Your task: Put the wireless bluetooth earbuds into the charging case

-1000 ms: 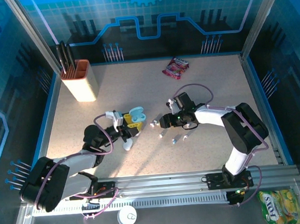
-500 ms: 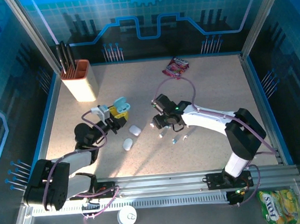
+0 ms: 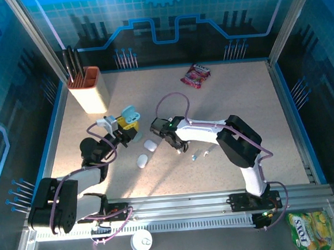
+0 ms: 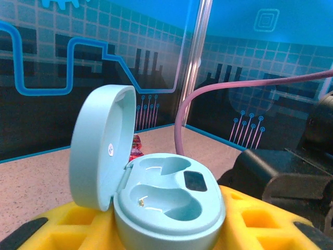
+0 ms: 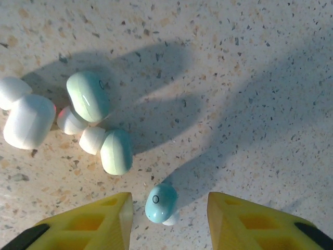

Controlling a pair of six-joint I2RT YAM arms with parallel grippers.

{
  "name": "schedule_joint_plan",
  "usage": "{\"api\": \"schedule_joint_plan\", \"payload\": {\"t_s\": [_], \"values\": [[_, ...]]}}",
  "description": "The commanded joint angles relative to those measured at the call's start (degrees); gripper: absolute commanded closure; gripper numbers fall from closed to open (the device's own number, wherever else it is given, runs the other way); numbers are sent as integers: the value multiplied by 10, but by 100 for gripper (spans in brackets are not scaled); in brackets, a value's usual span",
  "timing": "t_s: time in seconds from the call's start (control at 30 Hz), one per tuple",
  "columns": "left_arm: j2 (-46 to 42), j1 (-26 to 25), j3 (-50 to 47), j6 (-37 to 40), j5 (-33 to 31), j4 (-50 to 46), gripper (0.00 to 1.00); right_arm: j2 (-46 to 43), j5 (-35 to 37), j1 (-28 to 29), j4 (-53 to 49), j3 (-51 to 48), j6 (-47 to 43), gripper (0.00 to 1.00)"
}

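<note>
The left gripper [image 3: 126, 126] is clamping the open blue case [image 4: 167, 200]. The right gripper [image 5: 167, 208] is hovering, jaws apart, with one blue earbud [image 5: 159, 202] lying between them on the table [image 5: 250, 78].

The charging case [image 4: 166, 203] sits in the left gripper [image 3: 128, 127]; one earbud [image 5: 160, 203] lies between the fingers [image 5: 88, 224] of the right gripper [image 5: 169, 214] (three more earbuds [image 5: 88, 96] beyond, leftward).

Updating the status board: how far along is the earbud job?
Done: the charging case is open in the left tool, both wells empty. In hand: the right tool stands open astride a light-blue earbud on the table, not gripping. Left: grasp it, seat it; other earbuds lie nearby.
</note>
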Motion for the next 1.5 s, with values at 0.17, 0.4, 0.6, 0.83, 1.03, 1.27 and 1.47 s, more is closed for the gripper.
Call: {"api": "schedule_joint_plan", "payload": {"t_s": [0.17,0.4,0.6,0.83,1.03,1.27,1.47], "values": [[-11,6,-3,10,-4,18,60,16,17,8,-39,17,33,63],[-11,6,-3,11,-2,17,60,27,-3,9,-31,18,36,64],[-10,6,0,10,-1,20,60,36,7,8,-37,17,46,66],[-9,6,0,8,3,21,60,45,9,4,-37,15,52,70],[-6,6,-1,7,6,26,60,39,11,-3,-33,9,57,73],[-7,6,-5,12,11,28,60,21,-13,-13,-14,-6,52,80],[-5,6,-5,18,20,27,60,-17,-50,-21,10,-26,46,79]]}}
